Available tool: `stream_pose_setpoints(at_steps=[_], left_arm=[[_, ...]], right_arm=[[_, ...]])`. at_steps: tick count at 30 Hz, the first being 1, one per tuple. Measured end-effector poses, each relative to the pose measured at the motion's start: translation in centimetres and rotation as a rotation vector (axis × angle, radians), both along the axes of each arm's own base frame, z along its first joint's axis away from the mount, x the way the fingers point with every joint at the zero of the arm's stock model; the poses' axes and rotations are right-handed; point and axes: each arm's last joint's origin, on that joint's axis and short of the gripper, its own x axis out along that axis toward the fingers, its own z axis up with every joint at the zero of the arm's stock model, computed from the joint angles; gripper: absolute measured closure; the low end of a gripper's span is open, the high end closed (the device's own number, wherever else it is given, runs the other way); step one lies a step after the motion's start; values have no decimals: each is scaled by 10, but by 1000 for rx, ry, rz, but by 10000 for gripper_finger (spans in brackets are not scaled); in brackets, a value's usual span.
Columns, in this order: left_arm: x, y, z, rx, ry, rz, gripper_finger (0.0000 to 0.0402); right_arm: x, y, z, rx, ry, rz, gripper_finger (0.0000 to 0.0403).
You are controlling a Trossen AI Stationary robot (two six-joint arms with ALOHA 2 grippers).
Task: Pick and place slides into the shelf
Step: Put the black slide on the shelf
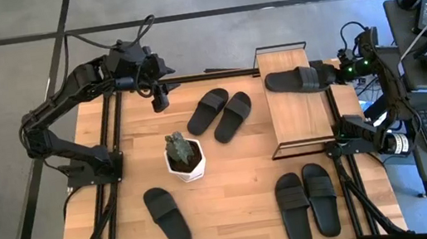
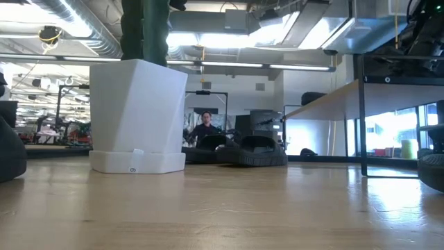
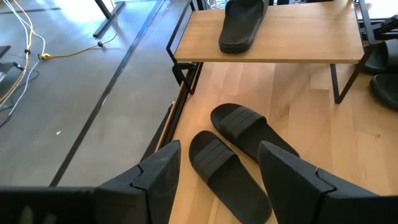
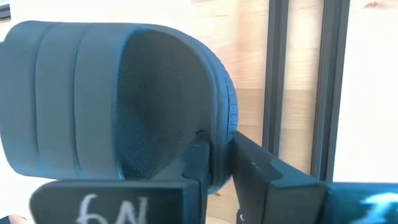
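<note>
Six black slides show in the high view. One pair [image 1: 219, 114] lies at the far middle of the table, a single slide [image 1: 167, 216] near left, and another pair [image 1: 307, 204] near right. The sixth slide [image 1: 298, 80] lies on the shelf [image 1: 298, 124], a light board on a black frame at the table's right. My left gripper [image 1: 161, 102] hangs open, left of the far pair. In its wrist view those slides [image 3: 239, 155] show between its fingers, farther off. My right gripper [image 1: 331, 73] is shut on the shelf slide at its right end. My right gripper [image 4: 214, 152] pinches the slide's edge [image 4: 221, 124] beside the strap opening. One finger [image 4: 196, 158] is inside the opening and the other finger [image 4: 255, 171] outside. It comes steeply down from the table's right. The slide's left part [image 3: 235, 40] rests on the shelf board.
A white pot with a green plant [image 1: 184, 157] stands mid-table, between the far pair and the single slide; it fills the left of the low view [image 2: 139, 114]. The black table frame rails run along both sides. A laptop and cables sit beyond the right edge.
</note>
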Motion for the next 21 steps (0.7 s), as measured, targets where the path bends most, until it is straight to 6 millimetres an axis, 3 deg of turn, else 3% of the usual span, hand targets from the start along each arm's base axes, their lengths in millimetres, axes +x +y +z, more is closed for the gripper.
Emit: stream_pose_setpoints(at_steps=[12,21], left_arm=[[0,0,0,0,0,0,195],[0,0,0,1,-1,0,195]], right_arm=[[0,0,0,-6,3,10,298],[0,0,0,-10,1,21,212]])
